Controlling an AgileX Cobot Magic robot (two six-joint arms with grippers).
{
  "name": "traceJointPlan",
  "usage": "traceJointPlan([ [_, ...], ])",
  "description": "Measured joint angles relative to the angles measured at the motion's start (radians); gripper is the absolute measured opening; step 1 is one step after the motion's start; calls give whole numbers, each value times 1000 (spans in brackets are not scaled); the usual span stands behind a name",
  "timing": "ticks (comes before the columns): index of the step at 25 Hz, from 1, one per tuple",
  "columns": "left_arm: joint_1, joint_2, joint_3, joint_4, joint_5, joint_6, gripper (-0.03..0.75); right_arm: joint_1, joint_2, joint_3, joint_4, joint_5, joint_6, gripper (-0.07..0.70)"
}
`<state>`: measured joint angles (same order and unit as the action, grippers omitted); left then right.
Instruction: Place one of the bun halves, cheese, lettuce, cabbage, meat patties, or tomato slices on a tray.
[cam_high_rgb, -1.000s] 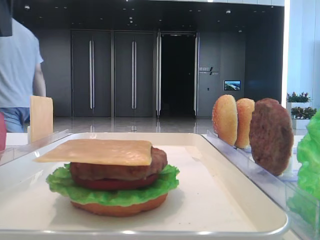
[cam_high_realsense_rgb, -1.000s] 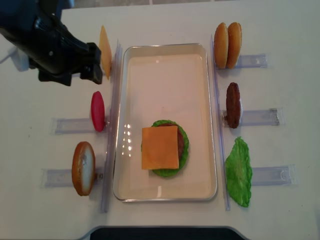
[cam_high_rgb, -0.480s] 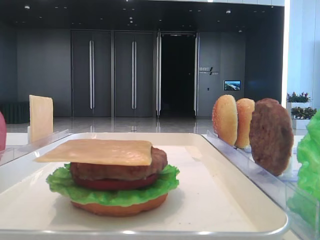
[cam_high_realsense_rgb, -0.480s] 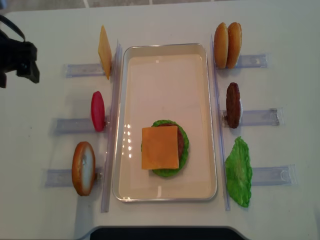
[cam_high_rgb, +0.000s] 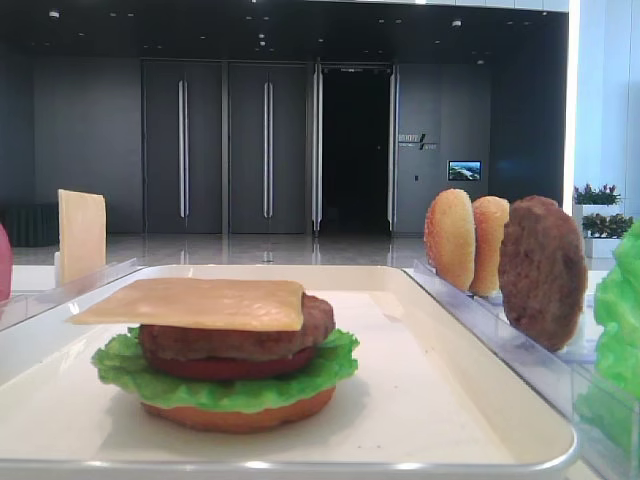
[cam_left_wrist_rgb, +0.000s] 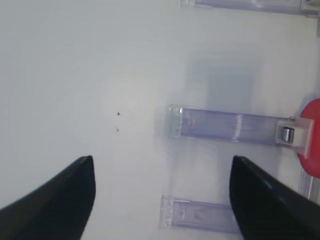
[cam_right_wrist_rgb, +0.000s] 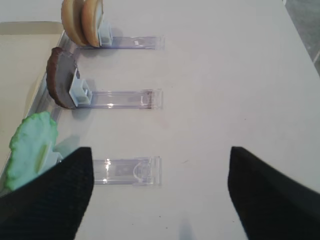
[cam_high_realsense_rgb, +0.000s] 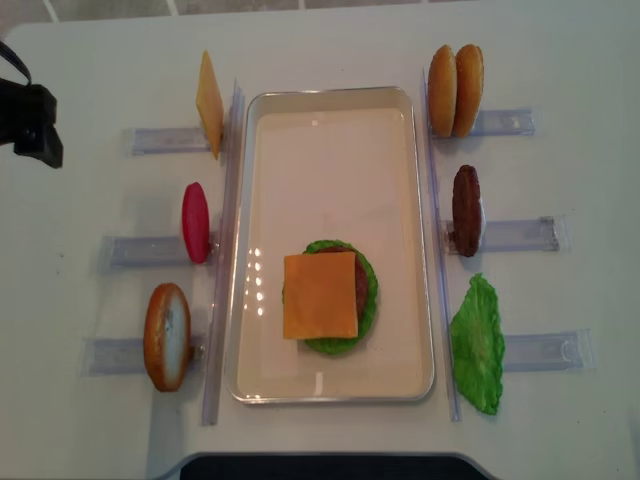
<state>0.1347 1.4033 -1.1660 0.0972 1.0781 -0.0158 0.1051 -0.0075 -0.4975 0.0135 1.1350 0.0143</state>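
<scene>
In the middle of the white counter (cam_high_realsense_rgb: 330, 40), the tray (cam_high_realsense_rgb: 330, 110) carries a stack: cheese (cam_high_realsense_rgb: 320, 294) over a meat patty (cam_high_rgb: 240, 335), tomato, lettuce (cam_high_rgb: 230, 385) and a bottom bun, layers only the low view reveals. Overhead, the left hand (cam_left_wrist_rgb: 162, 200) sits at the far left edge, fingers (cam_left_wrist_rgb: 55, 200) apart, empty. The right hand (cam_right_wrist_rgb: 160, 200) shows only in its wrist view, also apart.
</scene>
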Motion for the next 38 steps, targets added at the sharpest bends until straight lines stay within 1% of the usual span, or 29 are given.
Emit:
traceJointPlan([
  [9, 0, -235, 1, -28, 7, 58, 639, 0, 0, 0, 0, 0, 0, 555],
  [12, 0, -331, 23, -57, 4, 94, 639, 0, 0, 0, 0, 0, 0, 555],
  [14, 0, -406, 52, -74, -8, 121, 639, 0, 0, 0, 0, 0, 0, 555],
  [20, 0, -617, 192, -85, -79, 152, 639, 0, 0, 0, 0, 0, 0, 555],
  [27, 0, -832, 363, -85, -131, 174, 639, 0, 0, 0, 0, 0, 0, 555],
  [34, 0, -1014, 505, -119, -135, 177, 639, 0, 0, 0, 0, 0, 0, 555],
  [38, 0, -1121, 557, -147, -134, 179, 639, 0, 0, 0, 0, 0, 0, 555],
])
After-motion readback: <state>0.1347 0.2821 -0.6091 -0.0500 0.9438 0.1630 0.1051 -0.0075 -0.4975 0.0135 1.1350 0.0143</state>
